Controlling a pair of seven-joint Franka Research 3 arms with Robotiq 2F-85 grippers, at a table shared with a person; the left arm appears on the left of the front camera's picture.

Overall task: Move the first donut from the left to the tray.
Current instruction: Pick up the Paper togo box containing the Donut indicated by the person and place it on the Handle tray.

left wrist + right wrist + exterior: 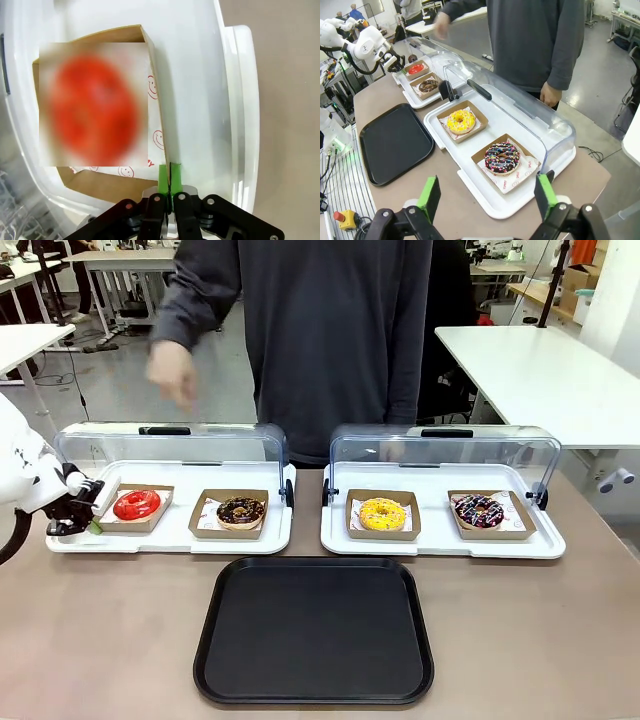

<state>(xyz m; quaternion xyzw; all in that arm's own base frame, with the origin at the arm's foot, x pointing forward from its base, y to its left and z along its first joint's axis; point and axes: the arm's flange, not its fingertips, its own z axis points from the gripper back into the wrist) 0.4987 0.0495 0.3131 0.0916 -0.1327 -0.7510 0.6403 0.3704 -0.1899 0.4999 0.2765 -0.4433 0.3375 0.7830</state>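
front view: donut (137, 504) beside left pincer (94, 524)

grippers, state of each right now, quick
left gripper: closed on the wall of the cardboard tray holding the red donut
right gripper: open, holding nothing

1. Brown table (110, 640), smooth matte top, pretty plain.
2. Black tray (313, 632) sits flat in the middle on the robot's side, square-ish with rounded corners and a low rim.
3. Left white tray (170, 538) is just behind it toward the person, with its clear domed lid tipped up at the back.
4. Right white tray (440, 545) is right beside that one with a small gap between them, same lid setup.
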